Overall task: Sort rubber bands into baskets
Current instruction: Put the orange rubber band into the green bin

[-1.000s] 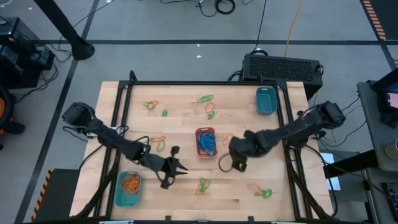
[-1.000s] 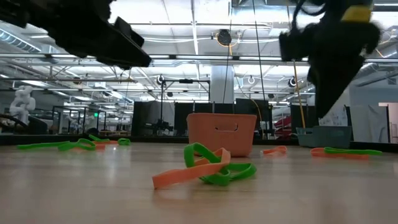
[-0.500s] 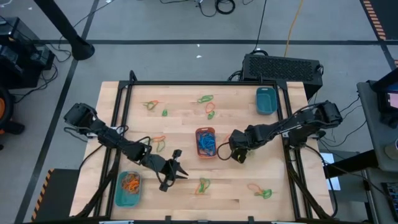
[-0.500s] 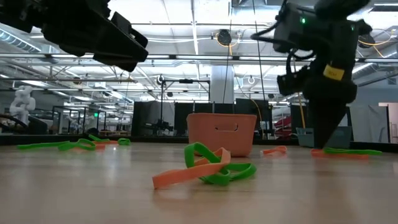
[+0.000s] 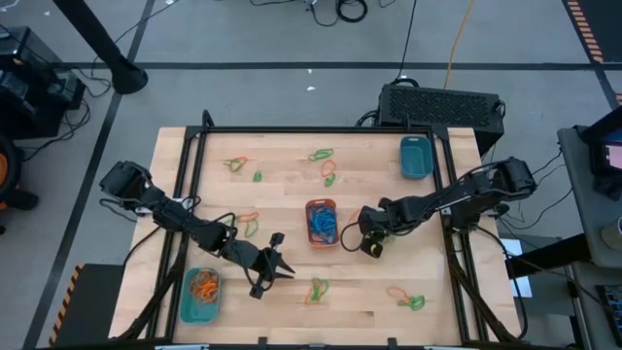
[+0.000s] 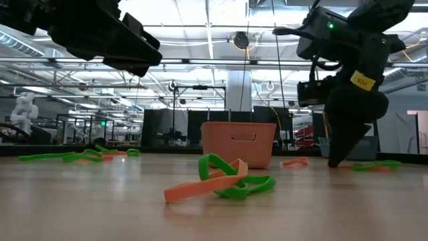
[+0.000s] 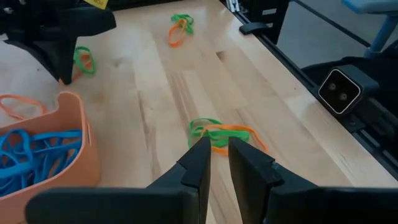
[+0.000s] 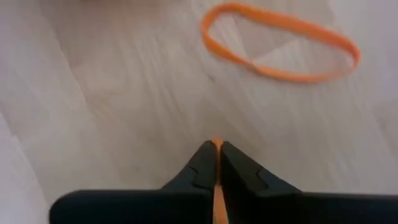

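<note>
Right jaws clenched on an orange rubber band [image 8: 216, 186] against the tabletop [image 5: 457, 297], just right of the orange basket [image 5: 322, 223].

The right gripper [image 5: 367, 245] points down, another orange loop [image 8: 280, 42] lying free just ahead. Bare wood surrounds it. The left gripper [image 5: 282, 268], jaws slightly apart and empty, hovers near a green-and-orange tangle [image 7: 217, 132]. Teal baskets sit at the near-left [image 5: 199, 295] and far-right [image 5: 415, 157] corners.

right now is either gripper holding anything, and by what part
The right gripper pinches an orange rubber band by a short stretch of its loop. The left gripper holds nothing.
</note>
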